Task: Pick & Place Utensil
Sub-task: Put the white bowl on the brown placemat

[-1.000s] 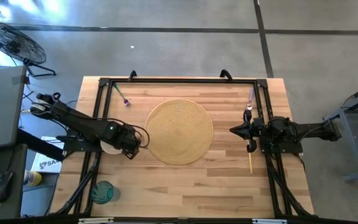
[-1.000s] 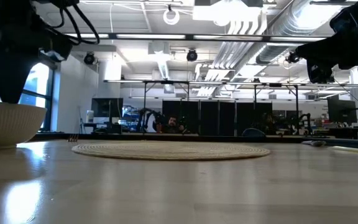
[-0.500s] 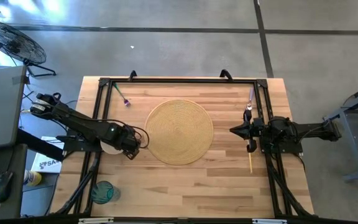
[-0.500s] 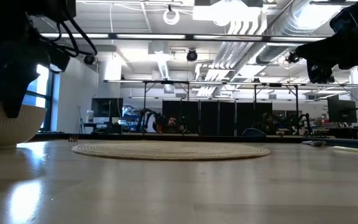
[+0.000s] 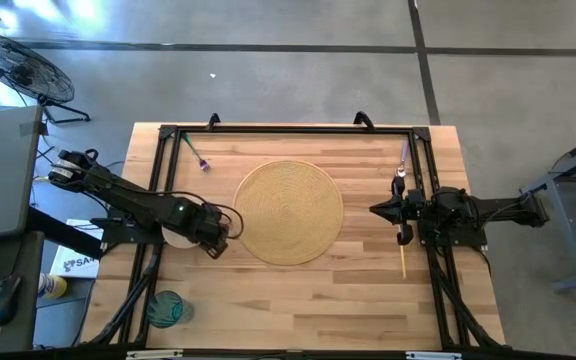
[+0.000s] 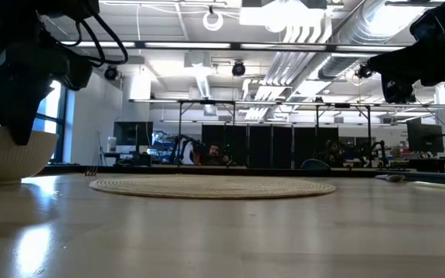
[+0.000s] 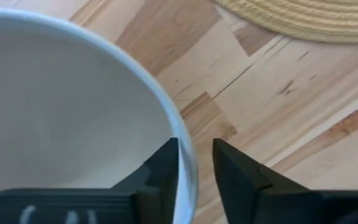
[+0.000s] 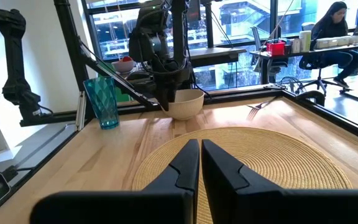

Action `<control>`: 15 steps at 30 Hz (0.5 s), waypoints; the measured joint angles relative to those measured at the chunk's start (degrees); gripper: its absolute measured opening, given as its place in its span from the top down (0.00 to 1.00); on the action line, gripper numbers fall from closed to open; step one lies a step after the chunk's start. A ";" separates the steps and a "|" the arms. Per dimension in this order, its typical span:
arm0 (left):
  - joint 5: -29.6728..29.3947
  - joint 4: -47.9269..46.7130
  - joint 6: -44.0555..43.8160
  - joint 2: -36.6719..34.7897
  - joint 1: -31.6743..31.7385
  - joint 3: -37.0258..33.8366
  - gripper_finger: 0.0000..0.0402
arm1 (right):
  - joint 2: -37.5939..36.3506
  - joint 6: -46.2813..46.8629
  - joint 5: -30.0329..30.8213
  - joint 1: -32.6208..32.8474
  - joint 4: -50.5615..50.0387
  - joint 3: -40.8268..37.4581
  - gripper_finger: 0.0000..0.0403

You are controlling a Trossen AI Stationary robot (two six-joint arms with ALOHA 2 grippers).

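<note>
The left end effector (image 5: pixel 215 238) stands over the near wall of a white bowl (image 5: pixel 175 238), one finger inside the rim and one outside — the left wrist view shows the bowl wall (image 7: pixel 73 118) passing between the two fingers (image 7: pixel 160 171), which are close together but not visibly clamped on it. The bowl sits on the worktop (image 5: pixel 298 290) just beside the left edge of the round woven mat (image 5: pixel 288 211).

The right end effector (image 5: pixel 378 209) hangs above the worktop near the mat's right edge, its fingers nearly pressed together and holding nothing.

Utensils lie at three places:
- a yellow-handled utensil (image 5: pixel 403 262) on the right side, just behind and below the right end effector, its long axis running from the worktop's far edge toward its near edge;
- a purple-handled utensil (image 5: pixel 404 152) near the far right corner;
- a green-and-purple utensil (image 5: pixel 194 152) near the far left corner, lying diagonally.

Judgement: the right arm is nearer the yellow-handled utensil — a grasp would call for the fingers to close across that axis. A blue-green tumbler (image 5: pixel 165 307) stands near the left front corner.
</note>
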 joint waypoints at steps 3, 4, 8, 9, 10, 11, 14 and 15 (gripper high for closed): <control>0.81 -0.69 0.00 0.00 0.00 0.00 0.83 | -0.01 0.00 0.00 0.01 0.00 0.00 0.97; 0.90 -0.74 0.00 0.00 0.00 0.00 0.85 | 0.00 0.00 0.01 -0.01 0.00 0.00 0.97; 1.01 -0.72 0.07 0.00 0.00 0.00 0.88 | -0.01 0.00 0.01 0.01 0.00 0.00 0.97; 1.01 -0.72 0.38 0.00 0.00 0.00 0.89 | 0.01 0.00 0.01 0.01 0.00 0.00 0.97; 1.02 -0.72 0.49 0.00 0.00 0.00 0.90 | -0.01 0.00 0.01 -0.01 0.00 0.00 0.97; 1.08 -0.72 0.52 0.00 0.00 0.00 0.91 | -0.01 0.00 0.00 0.00 0.00 0.00 0.97; 1.25 -0.82 0.50 0.00 0.00 0.02 0.94 | -0.01 0.00 0.00 -0.01 0.00 0.00 0.97; 1.23 -0.93 0.52 -0.02 0.00 0.04 0.95 | -0.01 0.00 -0.01 0.01 0.00 0.00 0.97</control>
